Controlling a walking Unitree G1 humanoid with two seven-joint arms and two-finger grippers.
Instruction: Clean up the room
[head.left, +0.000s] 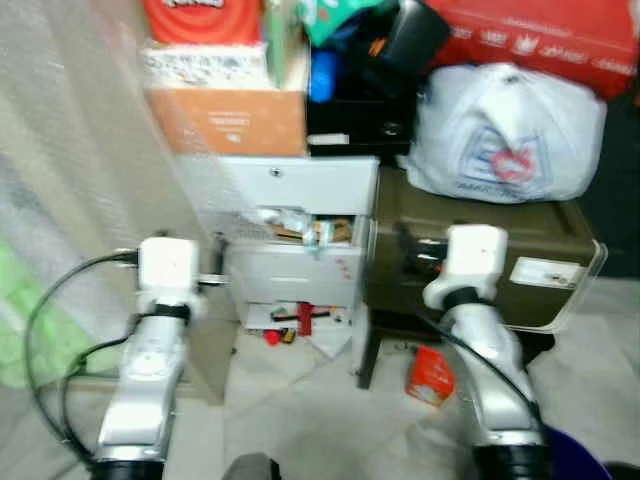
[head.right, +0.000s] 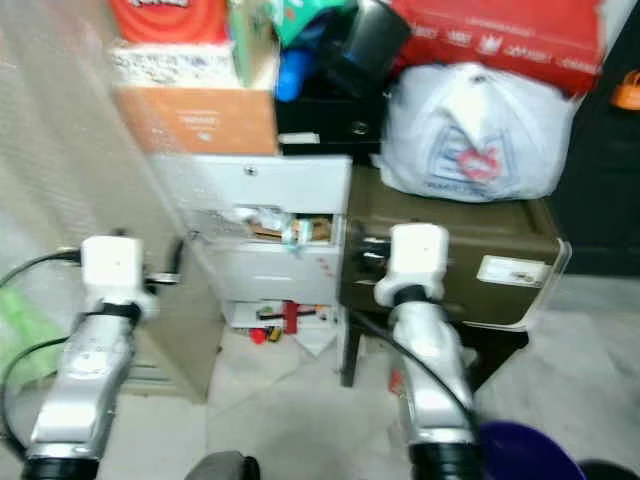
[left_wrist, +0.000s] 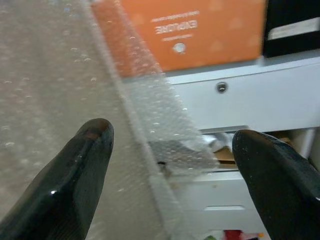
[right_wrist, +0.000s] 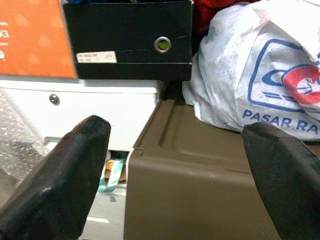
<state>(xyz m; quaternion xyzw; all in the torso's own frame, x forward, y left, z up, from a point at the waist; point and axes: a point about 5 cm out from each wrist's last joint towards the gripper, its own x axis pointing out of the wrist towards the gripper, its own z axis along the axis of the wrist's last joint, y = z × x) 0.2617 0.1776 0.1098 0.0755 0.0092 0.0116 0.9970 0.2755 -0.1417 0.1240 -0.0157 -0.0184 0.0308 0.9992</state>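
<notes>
A white drawer unit (head.left: 300, 190) stands ahead, its middle drawer (head.left: 300, 232) open and stuffed with paper scraps. Small red items (head.left: 300, 320) lie at its foot, and a red packet (head.left: 431, 376) lies on the floor under the olive-brown container (head.left: 480, 250). Both arms are raised toward this furniture. My left gripper (left_wrist: 170, 145) is open, nothing between its fingers, facing the edge of a bubble-wrap sheet (left_wrist: 60, 75) and the drawer unit. My right gripper (right_wrist: 175, 135) is open and empty too, facing the container's top corner.
An orange box (head.left: 235, 120) and a black box (right_wrist: 127, 42) sit on the drawer unit. A white plastic bag (head.left: 505, 135) rests on the olive container, a red box (head.left: 540, 35) behind it. Bubble wrap (head.left: 70, 170) hangs along the left. Pale tile floor (head.left: 310, 410) lies below.
</notes>
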